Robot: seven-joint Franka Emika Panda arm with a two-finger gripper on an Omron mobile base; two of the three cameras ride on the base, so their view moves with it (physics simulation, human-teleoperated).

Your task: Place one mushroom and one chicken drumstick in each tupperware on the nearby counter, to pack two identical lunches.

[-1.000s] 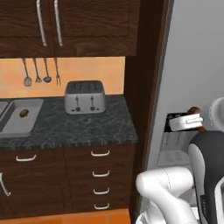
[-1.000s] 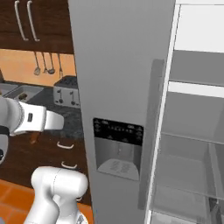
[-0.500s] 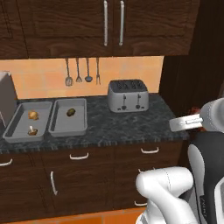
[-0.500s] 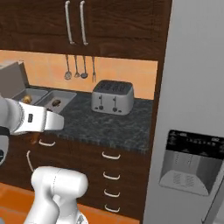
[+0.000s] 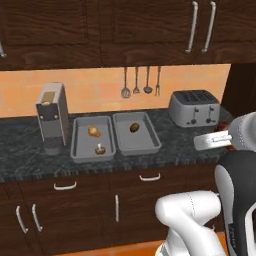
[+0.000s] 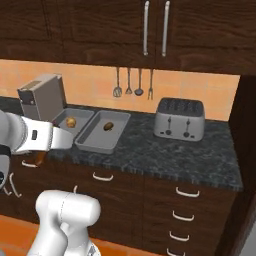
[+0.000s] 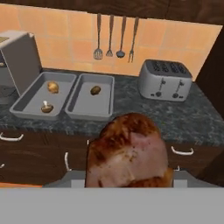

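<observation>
Now the pincer (image 7: pixel 127 181) grips a chicken drumstick (image 7: pixel 127 151) up close, well apart from the two tupperware trays (image 7: pixel 89 114) on the tabletop (image 7: pixel 192 118).

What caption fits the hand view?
Gripper holds a chicken drumstick before two tupperware trays.

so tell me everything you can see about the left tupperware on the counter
The left tupperware is a shallow grey rectangular tray with rounded corners and a raised rim, matte like plastic or metal. It lies flat on the speckled counter, between the coffee machine and the second tupperware, close beside both. Inside lie a golden drumstick toward the back and a dark-capped mushroom toward the front, apart from each other.
</observation>
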